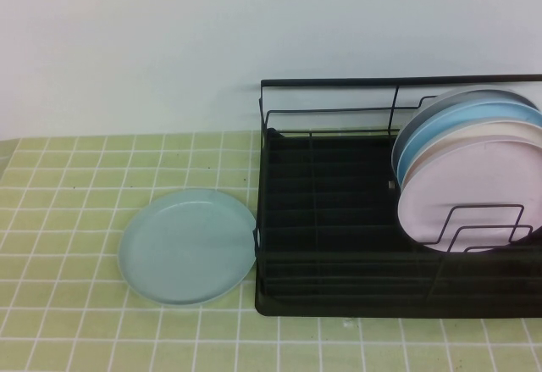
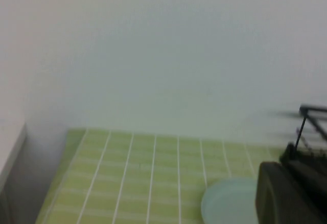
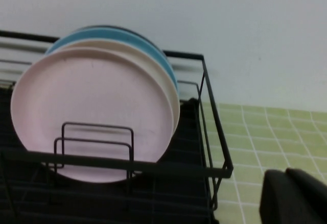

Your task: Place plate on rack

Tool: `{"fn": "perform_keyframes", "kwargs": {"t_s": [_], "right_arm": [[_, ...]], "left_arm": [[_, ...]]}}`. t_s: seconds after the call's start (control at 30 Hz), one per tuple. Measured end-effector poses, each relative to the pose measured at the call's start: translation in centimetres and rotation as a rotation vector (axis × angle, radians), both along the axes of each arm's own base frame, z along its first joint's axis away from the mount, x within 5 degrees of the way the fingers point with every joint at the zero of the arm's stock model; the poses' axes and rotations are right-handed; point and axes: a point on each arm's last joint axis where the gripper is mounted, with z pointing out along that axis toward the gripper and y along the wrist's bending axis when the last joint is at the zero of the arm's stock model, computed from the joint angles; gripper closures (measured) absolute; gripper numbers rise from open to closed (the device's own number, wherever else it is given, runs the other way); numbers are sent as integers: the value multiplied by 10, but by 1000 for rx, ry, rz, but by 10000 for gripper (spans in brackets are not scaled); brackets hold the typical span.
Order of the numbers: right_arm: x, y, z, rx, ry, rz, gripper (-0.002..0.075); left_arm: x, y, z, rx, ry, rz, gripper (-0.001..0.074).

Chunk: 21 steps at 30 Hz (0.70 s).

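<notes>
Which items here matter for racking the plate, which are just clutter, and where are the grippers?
Job: mint plate, flat on the tiles; black rack; left gripper near that plate; right gripper off the rack's end.
Clutter: pink plate, cream plate, blue plate, all upright in the rack.

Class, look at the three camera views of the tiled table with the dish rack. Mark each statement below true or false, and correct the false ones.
1. The mint-green plate lies flat on the tiled table. True.
2. The mint-green plate already stands in the rack. False: it lies on the table, left of the rack.
3. The pink plate stands upright at the front of the stack in the rack. True.
4. The left tool holds the mint-green plate. False: it is above the table near the plate, holding nothing.
5. No arm appears in the high view. True; the right tool shows only in its own wrist view, beside the rack.
</notes>
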Motion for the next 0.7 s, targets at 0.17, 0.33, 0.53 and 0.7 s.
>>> {"fn": "perform_keyframes", "kwargs": {"t_s": [0.17, 0.33, 0.53, 0.7], "right_arm": [[14, 0, -5, -4, 120, 1, 729], [27, 5, -12, 14, 228, 56, 729], [32, 12, -17, -14, 291, 149, 729], [32, 15, -17, -23, 294, 185, 729]], "left_arm": [[31, -4, 16, 42, 298, -34, 735], [74, -10, 29, 61, 475, -90, 734], [134, -17, 32, 108, 649, -173, 636], [185, -21, 32, 95, 742, -189, 355]]}}
